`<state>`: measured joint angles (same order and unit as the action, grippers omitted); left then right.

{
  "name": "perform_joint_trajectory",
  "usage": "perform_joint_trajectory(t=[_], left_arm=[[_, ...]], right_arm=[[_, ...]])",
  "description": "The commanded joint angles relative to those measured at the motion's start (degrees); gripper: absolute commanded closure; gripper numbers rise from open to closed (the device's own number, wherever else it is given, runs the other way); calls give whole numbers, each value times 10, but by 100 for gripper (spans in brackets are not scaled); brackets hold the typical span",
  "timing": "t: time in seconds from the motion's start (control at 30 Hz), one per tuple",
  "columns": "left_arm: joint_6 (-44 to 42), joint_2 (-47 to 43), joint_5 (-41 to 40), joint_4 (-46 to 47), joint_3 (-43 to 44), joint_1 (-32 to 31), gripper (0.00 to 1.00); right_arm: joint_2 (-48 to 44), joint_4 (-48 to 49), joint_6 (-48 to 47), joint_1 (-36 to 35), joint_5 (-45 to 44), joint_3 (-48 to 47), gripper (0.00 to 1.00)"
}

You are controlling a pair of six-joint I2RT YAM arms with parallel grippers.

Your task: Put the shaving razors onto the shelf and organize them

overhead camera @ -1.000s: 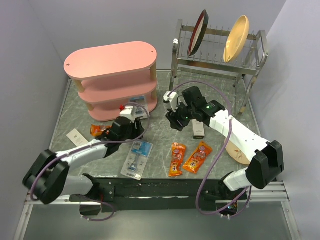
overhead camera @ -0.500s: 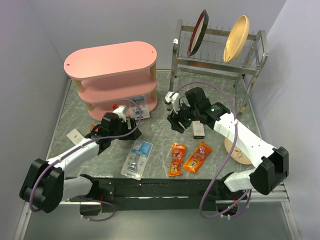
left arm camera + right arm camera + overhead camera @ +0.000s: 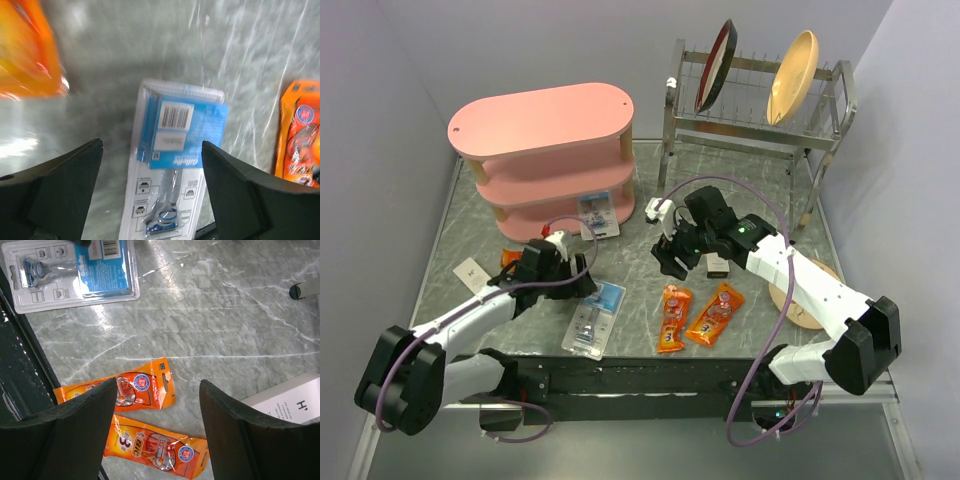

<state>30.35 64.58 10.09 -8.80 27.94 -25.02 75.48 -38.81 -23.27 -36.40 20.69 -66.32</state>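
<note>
The pink three-tier shelf (image 3: 545,160) stands at the back left. One razor pack (image 3: 597,214) with a blue card lies at the right end of its lowest tier. A second razor pack (image 3: 593,318) lies flat on the table near the front edge. My left gripper (image 3: 577,277) is open and empty just above that pack's card end; in the left wrist view the pack (image 3: 175,165) sits between the open fingers of the gripper (image 3: 151,148). My right gripper (image 3: 670,256) is open and empty over the table's middle (image 3: 159,385), and the pack (image 3: 70,272) shows far off.
Two orange razor packets (image 3: 673,318) (image 3: 712,313) lie below the right gripper, a third (image 3: 513,260) by the left arm. A white-and-black box (image 3: 717,262) lies beside the right gripper. A metal dish rack (image 3: 750,110) with plates stands back right. A wooden plate (image 3: 800,300) lies on the right.
The left gripper has let go of a razor pack at the shelf's lowest tier, drawn back, and moved over the pack on the table. The right gripper has shifted slightly toward the front.
</note>
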Motion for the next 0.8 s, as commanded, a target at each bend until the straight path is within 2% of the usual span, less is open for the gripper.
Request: perform_joint_trajectory(t=[0.0,0.07,0.1,0.17,0.2,0.27,0.3,0.33,0.43,0.47,0.5,0.57,0.67,0.77], left_arm=[[-95,-8,-34,-82,121,8,13],[-154,-9,0,-105,177,10,9],[-231,-5,59,-149,199,10,9],[-295,9,100,-201,262,10,9],[-372,16,118,-229,279,10,9],[-420,31,114,-301,313,13,9],[-477,33,113,-320,316,15,9],[-496,33,78,-333,315,18,8],[-591,25,49,-330,300,72,6],[-624,32,61,-354,300,111,6],[-689,39,67,-367,301,127,6],[-725,61,74,-377,302,175,6],[-791,100,79,-387,325,212,5],[-850,146,71,-415,352,222,6]], right_arm=[[-6,9,6,-2,-6,-9,26],[-6,7,5,-2,-9,-7,26],[-6,6,3,-2,-10,-7,26],[-1,6,2,-2,-13,-11,26],[1,7,0,-2,-14,-13,25],[8,7,-3,-2,-14,-20,25],[11,8,-5,-2,-14,-22,25],[14,8,-6,-2,-15,-25,25],[14,11,-9,-2,-21,-28,25],[12,12,-10,-2,-22,-24,25],[11,13,-9,-1,-22,-22,25],[8,14,-8,-2,-23,-16,25],[7,13,-6,-2,-21,-14,25],[8,15,-9,-2,-20,-13,25]])
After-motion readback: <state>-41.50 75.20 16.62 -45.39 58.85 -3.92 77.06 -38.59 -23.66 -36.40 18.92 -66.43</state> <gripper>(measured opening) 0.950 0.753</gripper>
